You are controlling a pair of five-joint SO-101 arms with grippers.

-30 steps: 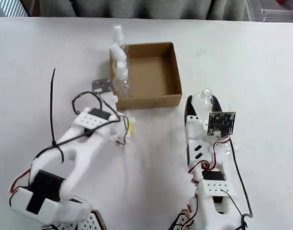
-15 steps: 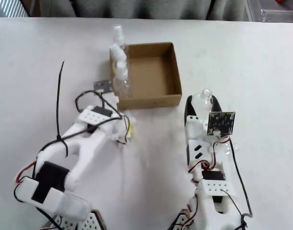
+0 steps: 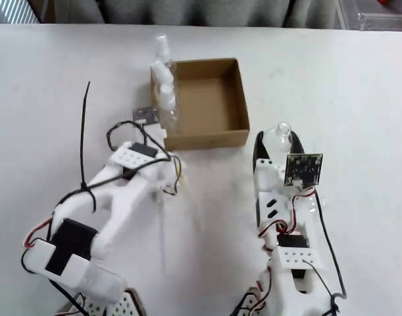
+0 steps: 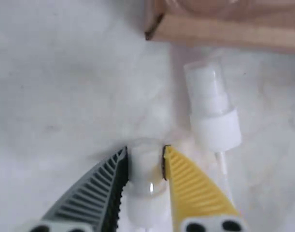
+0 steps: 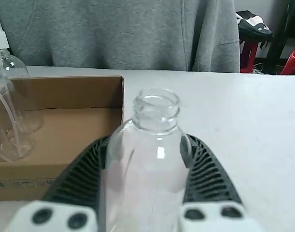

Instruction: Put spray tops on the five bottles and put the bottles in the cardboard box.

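The cardboard box (image 3: 237, 99) stands open at mid-table. Clear bottles with spray tops (image 3: 164, 89) stand along its left wall, also in the right wrist view (image 5: 9, 113). My left gripper (image 3: 173, 176) is low over the table just in front of the box's left corner, shut on a white spray top (image 4: 146, 191) between its grey and yellow fingers. A second spray top (image 4: 212, 116) lies on the table beside it. My right gripper (image 3: 278, 141) is shut on an upright clear bottle (image 5: 149, 164) with an open neck, just off the box's front right corner.
The box's front wall (image 5: 60, 130) is close to the held bottle. A black cable tie (image 3: 82, 141) sticks up from the left arm. Bare white table (image 3: 345, 99) spreads to the right and far left of the box.
The left arm has swung a little to the right and toward the box, with its gripper staying low by the box corner. The right arm and its bottle have not moved.
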